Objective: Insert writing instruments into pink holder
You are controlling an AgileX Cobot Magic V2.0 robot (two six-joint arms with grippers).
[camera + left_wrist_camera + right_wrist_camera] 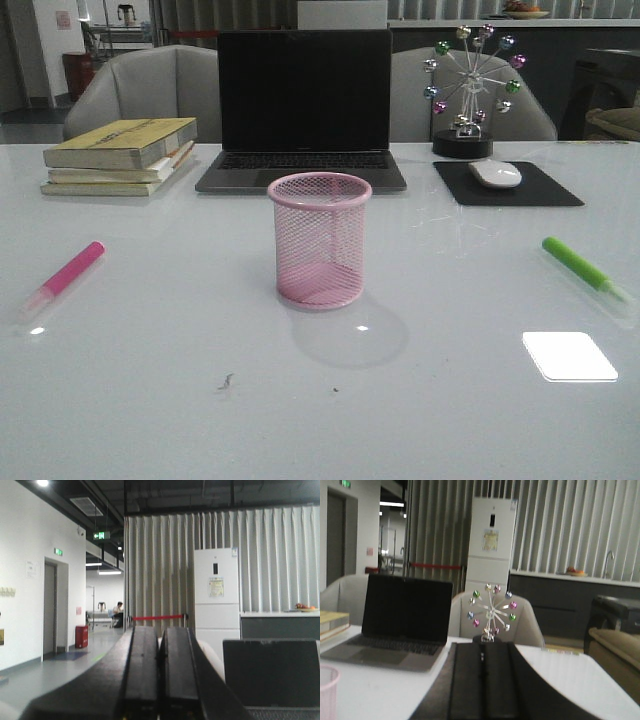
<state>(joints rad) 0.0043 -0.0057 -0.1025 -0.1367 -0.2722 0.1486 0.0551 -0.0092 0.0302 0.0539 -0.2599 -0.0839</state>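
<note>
The pink holder [320,238] stands upright and empty in the middle of the white table, and its rim [326,676] shows at the edge of the right wrist view. A pink highlighter [63,279] lies flat at the left. A lime green highlighter [587,269] lies flat at the right. Neither arm appears in the front view. My left gripper [160,630] is shut with nothing between its fingers, pointing level across the room. My right gripper [482,647] is shut and empty too, facing the laptop and the ornament.
Behind the holder stands an open laptop [303,105]. A stack of books [121,155] lies at the back left. At the back right are a ferris-wheel ornament [470,88] and a white mouse [495,173] on a black mat [507,184].
</note>
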